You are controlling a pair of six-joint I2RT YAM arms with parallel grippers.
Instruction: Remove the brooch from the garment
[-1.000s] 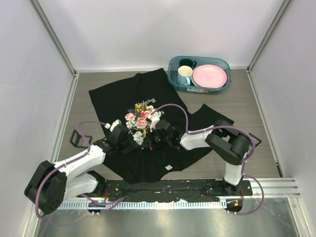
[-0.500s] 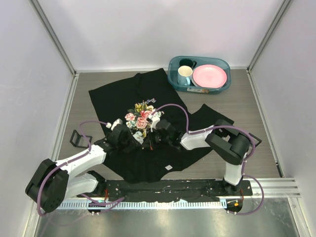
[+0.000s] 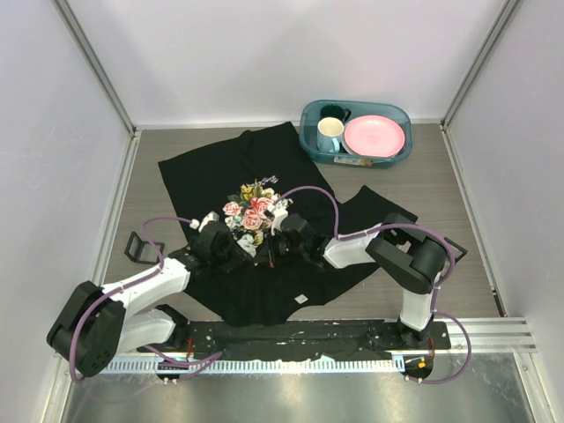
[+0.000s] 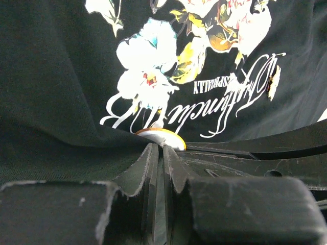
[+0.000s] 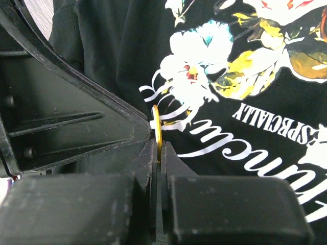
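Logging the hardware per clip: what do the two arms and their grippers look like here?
The left arm and right arm have white shells and black joints; a mauve cable loops along each. The left gripper and right gripper are matte black and blocky, with scuffed grey-edged fingers.

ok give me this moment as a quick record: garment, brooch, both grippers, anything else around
garment: black T-shirt laid out, rose print facing up
brooch: small orange-rimmed badge by the cursive lettering below the print
right gripper: shut on the brooch, holding it edge-on
left gripper: jaws close together at the brooch's rim; grip unclear
elsewhere: teal bin far right, holding a pink plate and two mugs
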